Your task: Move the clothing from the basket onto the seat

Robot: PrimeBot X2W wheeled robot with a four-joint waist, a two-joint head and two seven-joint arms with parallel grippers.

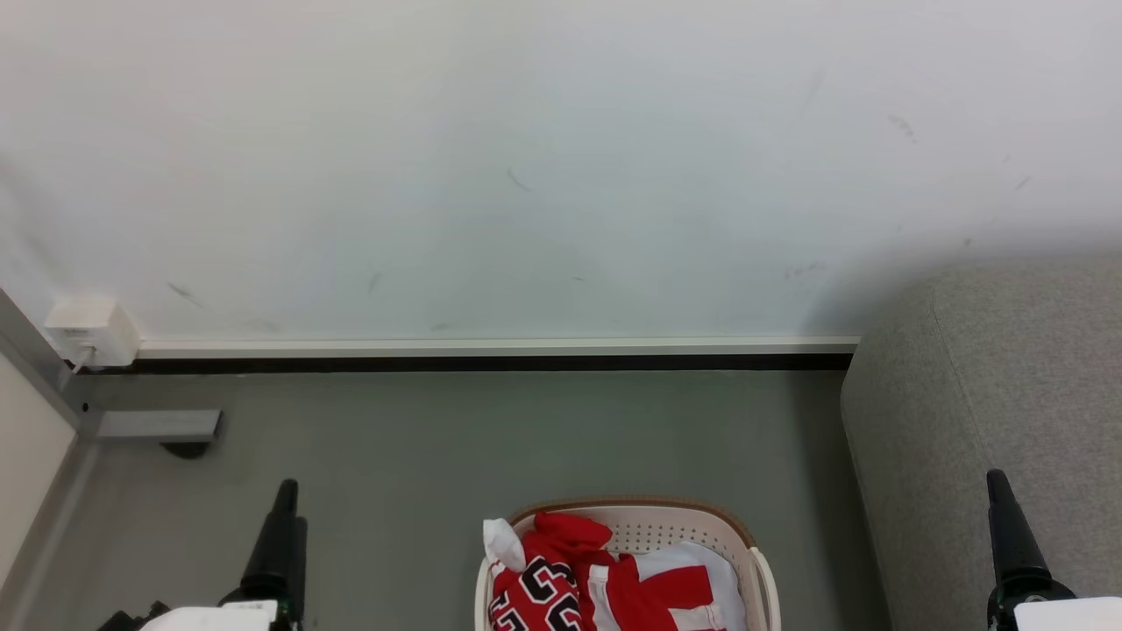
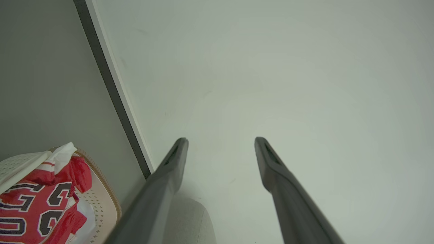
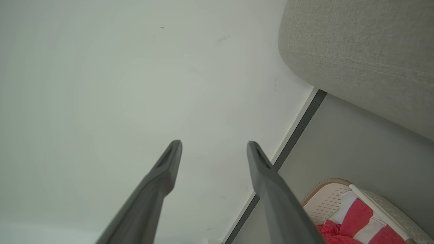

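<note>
The cream basket [image 1: 761, 561] with its brown rim sits on the grey floor at the bottom centre of the head view, cut off by the frame edge. Red and white clothing [image 1: 605, 583] fills it, a red jersey with black white-edged characters [image 1: 535, 600] on the left side. The grey sofa seat [image 1: 990, 412] rises at the right. My left gripper [image 1: 285, 495] stands at the lower left and my right gripper [image 1: 999, 491] at the lower right, both apart from the basket. The wrist views show my left gripper [image 2: 220, 142] and my right gripper [image 3: 213, 145] open and empty, with the clothing [image 2: 37, 203] and basket [image 3: 325, 200] to the side.
A white wall with a pale skirting strip [image 1: 491, 348] closes the floor behind the basket. A white socket box [image 1: 92, 331] and a grey door stop [image 1: 158, 427] sit at the left, next to a pale panel [image 1: 26, 456].
</note>
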